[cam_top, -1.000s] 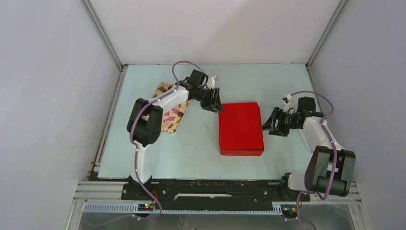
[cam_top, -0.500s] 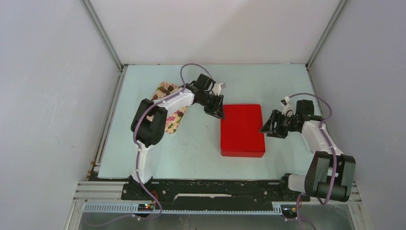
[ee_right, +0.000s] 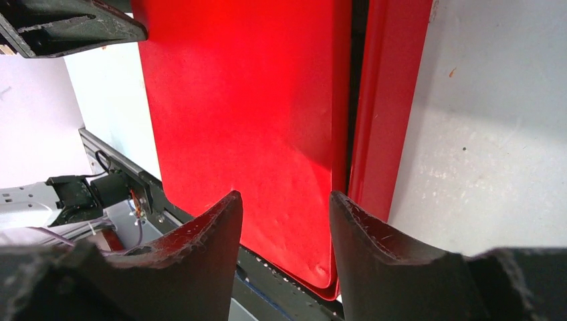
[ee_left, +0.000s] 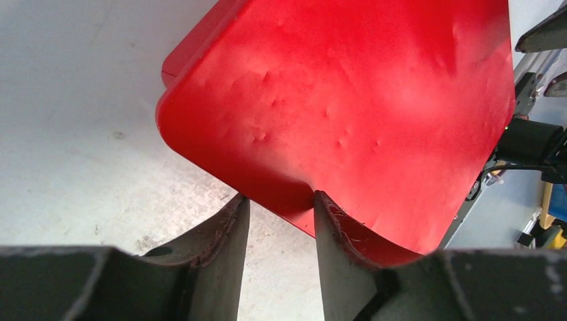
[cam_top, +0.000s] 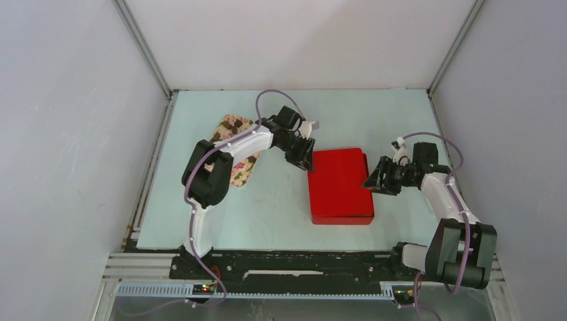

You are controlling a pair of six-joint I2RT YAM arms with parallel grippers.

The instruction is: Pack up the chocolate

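The chocolate [cam_top: 231, 124] lies as dark lumps on the flowered cloth [cam_top: 241, 170], well left of the red box [cam_top: 341, 187]. The box's lid [ee_right: 254, 100] sits slightly off its base [ee_right: 384, 100], so opening it seems the step in hand. The left gripper [ee_left: 281, 224], fingers parted, holds nothing at the box's far left corner. The right gripper [ee_right: 284, 221] is spread likewise at its right edge. Next, one must catch the lid's rim while the other steadies the base. The left arm [cam_top: 234, 142] crosses the cloth.
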